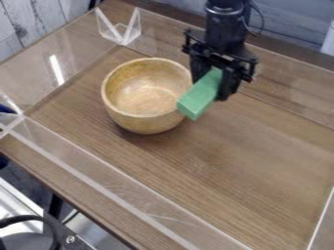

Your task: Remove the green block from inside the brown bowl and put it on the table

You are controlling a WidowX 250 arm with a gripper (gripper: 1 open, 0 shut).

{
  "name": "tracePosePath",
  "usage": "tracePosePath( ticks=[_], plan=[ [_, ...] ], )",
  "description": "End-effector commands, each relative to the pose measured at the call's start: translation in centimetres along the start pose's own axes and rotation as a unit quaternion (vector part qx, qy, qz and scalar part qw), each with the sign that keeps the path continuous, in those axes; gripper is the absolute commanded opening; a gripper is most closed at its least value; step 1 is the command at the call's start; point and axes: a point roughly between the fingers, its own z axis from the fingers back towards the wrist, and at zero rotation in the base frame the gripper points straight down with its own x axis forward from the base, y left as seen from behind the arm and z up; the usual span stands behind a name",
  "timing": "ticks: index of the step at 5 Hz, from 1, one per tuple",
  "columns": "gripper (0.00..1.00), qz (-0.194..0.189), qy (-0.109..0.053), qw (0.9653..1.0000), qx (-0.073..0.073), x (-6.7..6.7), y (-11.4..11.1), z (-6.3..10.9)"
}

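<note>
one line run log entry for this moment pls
tool: shut on green block | block: hangs tilted just right of brown bowl, above table | bowl: nothing in it | step: set block down

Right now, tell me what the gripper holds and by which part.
The gripper is shut on the green block, pinching its upper end; the block hangs tilted beside the bowl, above the table.

The green block (201,97), a flat bright-green bar, hangs tilted right of centre in the upper half of the frame, off the table, just beside the right rim of the brown bowl (146,118). That round, thick-walled tan wooden bowl sits upright left of centre on the brown wood-grain table (196,176).
</note>
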Motion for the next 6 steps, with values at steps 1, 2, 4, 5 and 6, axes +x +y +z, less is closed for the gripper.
tracePosePath(
  ticks=[1,2,4,5,6],
  plan=[
    [0.0,-0.012,-0.028,0.9995,0.0,1.9,-1.4,0.6],
    [0.0,-0.025,-0.02,0.9995,-0.005,2.9,-2.5,-1.0],
    [0.0,-0.04,-0.007,0.9992,-0.007,4.2,-3.8,-3.7],
    [0.0,-0.04,-0.009,0.9991,-0.009,4.4,-3.8,-4.0],
    [0.0,-0.039,-0.012,0.9991,-0.013,4.4,-3.6,-4.3]
  ],
)
